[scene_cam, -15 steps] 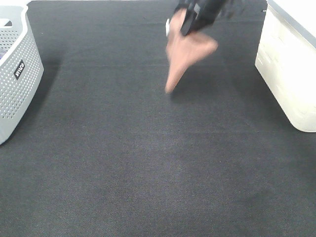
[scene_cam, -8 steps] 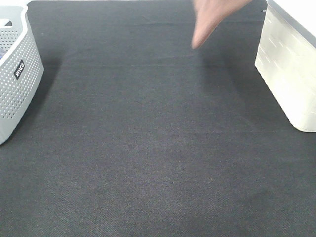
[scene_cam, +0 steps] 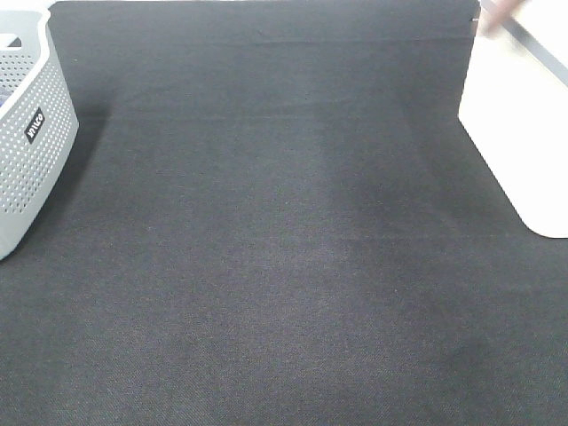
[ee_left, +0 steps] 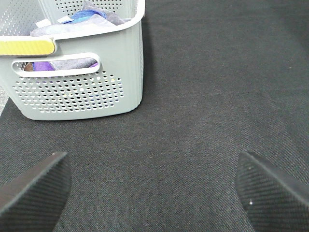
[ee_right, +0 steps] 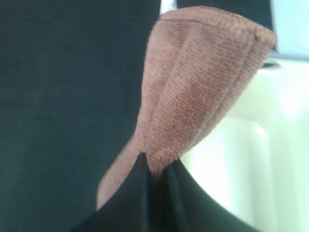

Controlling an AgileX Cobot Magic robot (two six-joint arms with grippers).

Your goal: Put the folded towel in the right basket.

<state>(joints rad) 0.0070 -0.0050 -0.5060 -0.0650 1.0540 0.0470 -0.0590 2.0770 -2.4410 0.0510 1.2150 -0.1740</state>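
The folded pinkish-brown towel (ee_right: pixel 193 87) hangs pinched between the fingers of my right gripper (ee_right: pixel 154 179), which is shut on it. In the right wrist view it hangs partly over the white right basket (ee_right: pixel 241 159) and partly over the dark mat. In the high view only a blurred tip of the towel (scene_cam: pixel 493 16) shows at the top edge, over the right basket (scene_cam: pixel 519 133); the right gripper is out of that frame. My left gripper (ee_left: pixel 154 193) is open and empty, high over the mat near the grey basket, out of the high view.
A grey perforated basket (scene_cam: pixel 27 133) stands at the left edge; the left wrist view shows it (ee_left: pixel 82 82) holding several folded cloths. A dark mat (scene_cam: pixel 266 248) covers the table.
My right gripper has carried the towel up and to the right, out of the top of the high view, to above the right basket. The left arm has not moved.
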